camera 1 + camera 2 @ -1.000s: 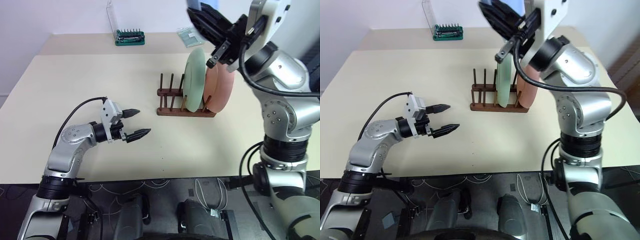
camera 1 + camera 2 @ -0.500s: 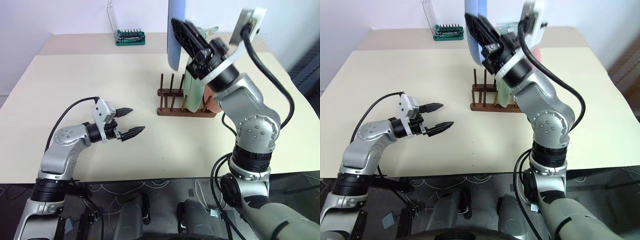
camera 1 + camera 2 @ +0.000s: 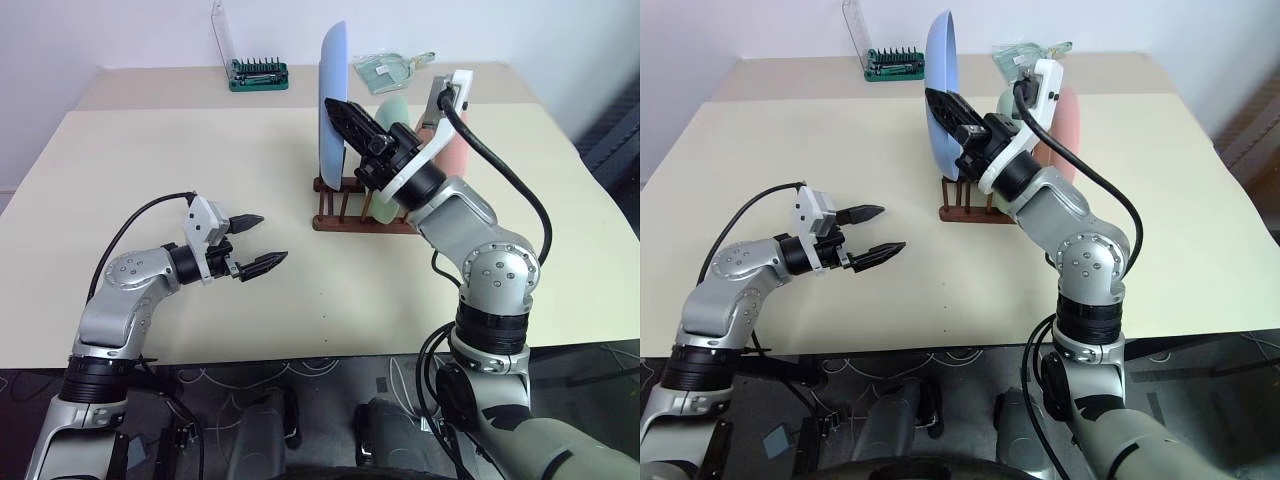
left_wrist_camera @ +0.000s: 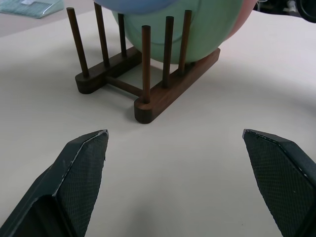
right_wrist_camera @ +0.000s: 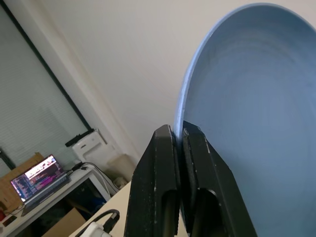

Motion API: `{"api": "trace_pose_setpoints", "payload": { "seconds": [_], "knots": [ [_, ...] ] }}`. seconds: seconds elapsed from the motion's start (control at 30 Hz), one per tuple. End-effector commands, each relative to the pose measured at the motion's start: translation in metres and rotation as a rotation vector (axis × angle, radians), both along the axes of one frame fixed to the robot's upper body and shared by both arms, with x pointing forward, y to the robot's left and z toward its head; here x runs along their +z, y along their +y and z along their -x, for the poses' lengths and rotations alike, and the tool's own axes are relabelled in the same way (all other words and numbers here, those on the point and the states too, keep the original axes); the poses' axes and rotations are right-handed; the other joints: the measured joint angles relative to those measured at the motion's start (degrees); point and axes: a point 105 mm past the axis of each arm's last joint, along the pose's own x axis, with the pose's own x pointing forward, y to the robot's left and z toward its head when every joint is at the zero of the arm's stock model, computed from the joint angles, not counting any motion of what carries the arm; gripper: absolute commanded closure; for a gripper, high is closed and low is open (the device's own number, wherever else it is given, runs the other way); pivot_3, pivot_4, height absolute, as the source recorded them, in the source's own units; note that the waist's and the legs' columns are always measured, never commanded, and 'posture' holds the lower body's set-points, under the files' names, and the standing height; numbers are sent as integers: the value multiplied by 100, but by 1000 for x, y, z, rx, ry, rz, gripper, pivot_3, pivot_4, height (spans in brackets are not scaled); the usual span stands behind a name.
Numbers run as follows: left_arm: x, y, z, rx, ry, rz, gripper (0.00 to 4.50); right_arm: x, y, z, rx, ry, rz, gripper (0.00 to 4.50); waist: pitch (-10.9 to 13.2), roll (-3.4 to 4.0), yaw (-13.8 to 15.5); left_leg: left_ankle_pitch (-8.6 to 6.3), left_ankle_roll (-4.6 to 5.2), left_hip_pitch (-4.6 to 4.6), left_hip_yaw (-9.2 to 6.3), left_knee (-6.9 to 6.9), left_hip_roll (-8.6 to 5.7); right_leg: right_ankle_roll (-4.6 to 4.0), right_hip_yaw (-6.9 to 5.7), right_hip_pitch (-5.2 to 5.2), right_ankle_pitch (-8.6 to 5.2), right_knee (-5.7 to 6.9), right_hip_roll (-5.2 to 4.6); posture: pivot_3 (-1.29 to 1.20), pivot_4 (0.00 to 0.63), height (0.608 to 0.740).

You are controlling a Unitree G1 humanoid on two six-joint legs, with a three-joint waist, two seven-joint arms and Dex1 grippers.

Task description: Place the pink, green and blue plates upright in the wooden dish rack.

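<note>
three round shallow plates in all: one light blue plate (image 3: 333, 95), one mint green plate (image 4: 163, 34) and one salmon pink plate (image 3: 1067, 130). one small dark brown wooden dish rack (image 4: 148, 74), built from two parallel base rails; the left wrist view shows three thin upright pegs on each rail in front of the plates, six pegs counted there, with any further pegs hidden behind the plates. one green tool case (image 3: 260, 74) with a clear lid at the far edge of the one cream tabletop (image 3: 150, 150). one pale teal clear packet (image 3: 390, 68) beyond the rack. two claws: the left claw (image 3: 255, 243) and the right claw (image 3: 345, 120), each with two black fingers.
</note>
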Motion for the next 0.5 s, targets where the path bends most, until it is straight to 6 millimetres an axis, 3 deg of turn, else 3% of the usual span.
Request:
{"api": "trace_pose_setpoints", "payload": {
  "seconds": [0.03, 0.5],
  "knots": [
    [17, 0, 1, -7, -61, 3, 0, 8, -5, 1, 2, -13, -43, 4468, 0, 0, -1, 0, 0, 0, 0, 0, 0, 0, 0, 0, 0, 0, 0, 0, 150, 732],
    [17, -1, 2, -10, -63, 3, 0, -8, -8, -11, -2, 87, -51, 4468, 0, 0, 0, 0, 0, -2, 0, -1, 0, 0, 0, -2, 0, 0, 0, 0, 150, 732]
  ]
}}
